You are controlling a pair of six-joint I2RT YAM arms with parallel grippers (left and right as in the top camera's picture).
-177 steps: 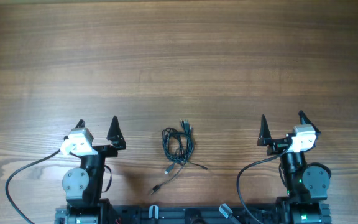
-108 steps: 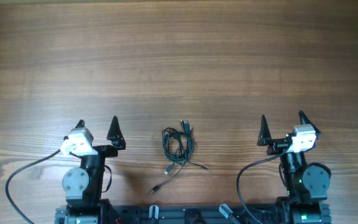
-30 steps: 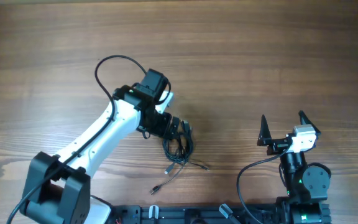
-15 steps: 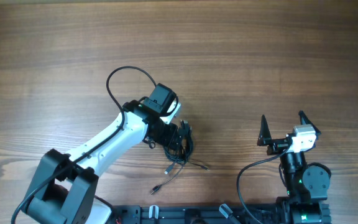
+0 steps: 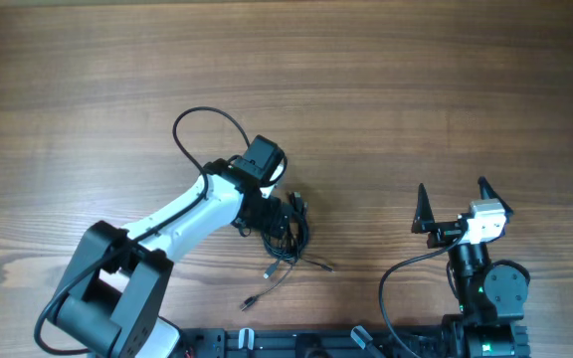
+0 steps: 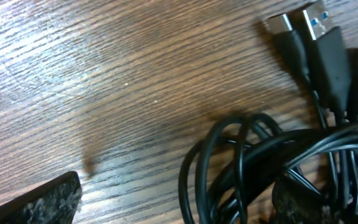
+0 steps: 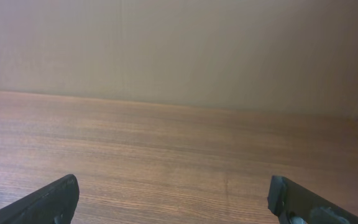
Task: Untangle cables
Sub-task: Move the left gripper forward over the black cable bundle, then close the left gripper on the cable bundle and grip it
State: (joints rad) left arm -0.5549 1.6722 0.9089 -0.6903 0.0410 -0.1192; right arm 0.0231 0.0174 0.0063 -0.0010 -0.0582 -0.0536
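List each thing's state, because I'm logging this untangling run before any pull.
cables: tangled in one bundle, lying on the table, not gripped
left gripper: open, down at the bundle, some loops between its fingers
right gripper: open, empty, near its base

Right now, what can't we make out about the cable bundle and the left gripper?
Overhead: left gripper covers the top of the cables; crossings beneath are hidden.
Left wrist: cables run off the right and bottom edges; cord count and finger contact unclear.
Overhead: loose-end plugs too small to identify.
Right wrist: only table and wall; no cables in view.
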